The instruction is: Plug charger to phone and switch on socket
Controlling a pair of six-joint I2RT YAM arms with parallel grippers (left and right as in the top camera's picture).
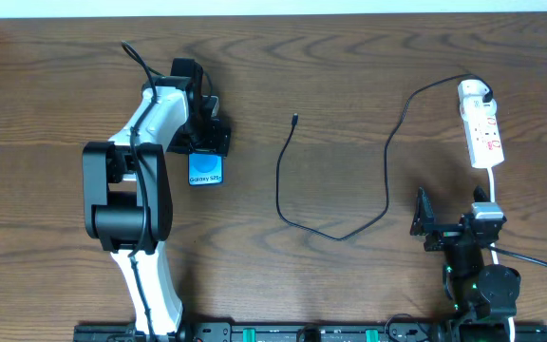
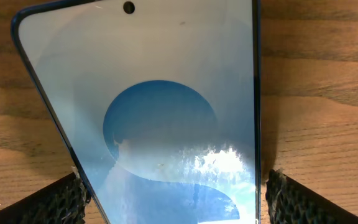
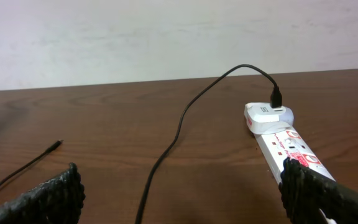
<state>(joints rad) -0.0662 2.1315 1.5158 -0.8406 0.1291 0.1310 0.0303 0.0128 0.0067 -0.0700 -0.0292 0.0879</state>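
The phone (image 1: 205, 169) lies flat on the table with its screen lit white and blue. My left gripper (image 1: 207, 144) hangs over the phone's far end. In the left wrist view the phone (image 2: 166, 93) fills the frame, and the left gripper (image 2: 176, 199) is open with one finger beside each long edge. The charger cable (image 1: 385, 204) snakes across the table's middle, its free connector tip (image 1: 295, 119) lying bare. Its other end sits in a white plug (image 3: 267, 115) on the socket (image 1: 485, 133). My right gripper (image 1: 456, 223) is open and empty, just short of the socket (image 3: 291, 146).
A white cord (image 1: 493, 185) runs from the socket toward the right arm's base. Bare wooden table (image 1: 349, 66) lies between the phone and the cable. A pale wall (image 3: 166, 37) stands behind the table's far edge.
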